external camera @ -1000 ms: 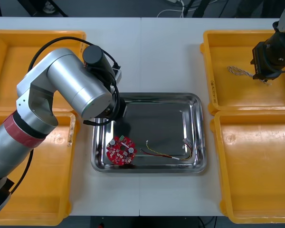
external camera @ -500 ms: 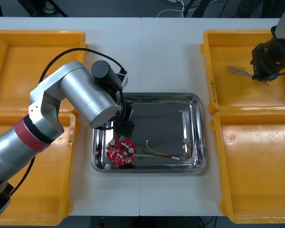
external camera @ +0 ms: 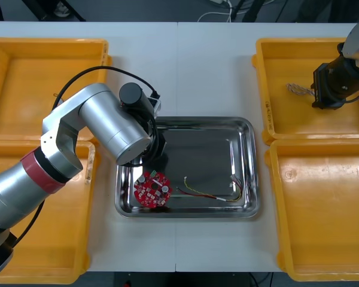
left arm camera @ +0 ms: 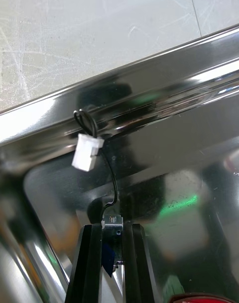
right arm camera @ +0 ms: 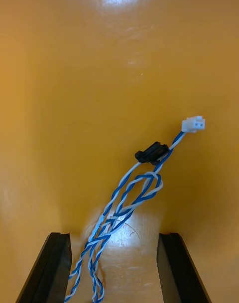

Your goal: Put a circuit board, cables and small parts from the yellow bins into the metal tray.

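Observation:
Over the back left part of the metal tray (external camera: 251, 167) my left gripper (left arm camera: 112, 227) is shut on a small metal part with a thin black cable (left arm camera: 112, 183). Its white plug (left arm camera: 87, 151) hangs at the tray's shiny wall (left arm camera: 164, 84). My left arm (external camera: 116, 128) covers that gripper from above. In the tray lie a round red circuit board (external camera: 151, 189) and a red and yellow cable (external camera: 206, 192). My right gripper (right arm camera: 112, 246) is open low in the back right yellow bin (external camera: 287, 122), its fingers (right arm camera: 52, 268) on either side of a twisted blue and white cable (right arm camera: 134, 193).
The blue and white cable (external camera: 299, 89) lies just left of my right gripper (external camera: 328, 91). The other yellow bins stand at the back left (external camera: 24, 84), front left (external camera: 48, 239) and front right (external camera: 323, 227). White table shows behind the tray.
My left arm has swung a little to the right and lower over the tray's back left corner. My right gripper has shifted slightly left toward the blue and white cable.

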`<state>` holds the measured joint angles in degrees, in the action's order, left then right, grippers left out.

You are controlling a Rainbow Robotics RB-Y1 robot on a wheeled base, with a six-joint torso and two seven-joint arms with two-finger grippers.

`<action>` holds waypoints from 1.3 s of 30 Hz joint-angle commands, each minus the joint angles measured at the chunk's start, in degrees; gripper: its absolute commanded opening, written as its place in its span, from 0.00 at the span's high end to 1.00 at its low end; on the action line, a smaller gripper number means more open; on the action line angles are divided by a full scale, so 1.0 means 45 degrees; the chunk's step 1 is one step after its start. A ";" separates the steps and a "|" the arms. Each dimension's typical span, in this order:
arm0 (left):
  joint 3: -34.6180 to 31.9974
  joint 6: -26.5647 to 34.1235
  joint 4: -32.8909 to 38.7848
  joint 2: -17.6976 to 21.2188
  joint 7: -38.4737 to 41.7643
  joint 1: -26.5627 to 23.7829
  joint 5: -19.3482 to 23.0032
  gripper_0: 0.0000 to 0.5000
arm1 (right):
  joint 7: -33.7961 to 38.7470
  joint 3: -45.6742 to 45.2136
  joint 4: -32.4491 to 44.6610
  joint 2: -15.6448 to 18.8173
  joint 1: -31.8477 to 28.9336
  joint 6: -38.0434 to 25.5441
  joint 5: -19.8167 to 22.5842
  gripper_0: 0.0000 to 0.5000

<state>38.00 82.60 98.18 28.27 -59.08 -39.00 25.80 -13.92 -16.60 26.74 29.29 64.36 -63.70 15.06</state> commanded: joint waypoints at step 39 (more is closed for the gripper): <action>-0.3620 0.4907 0.2656 -0.0130 0.0219 -0.0883 0.1435 0.00 | 0.0594 0.1345 0.0074 0.0210 -0.0318 -0.0102 0.0619 0.00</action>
<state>26.40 101.24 107.02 28.27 -59.08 -39.48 31.12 -11.07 -12.75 27.08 29.33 63.96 -63.00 17.80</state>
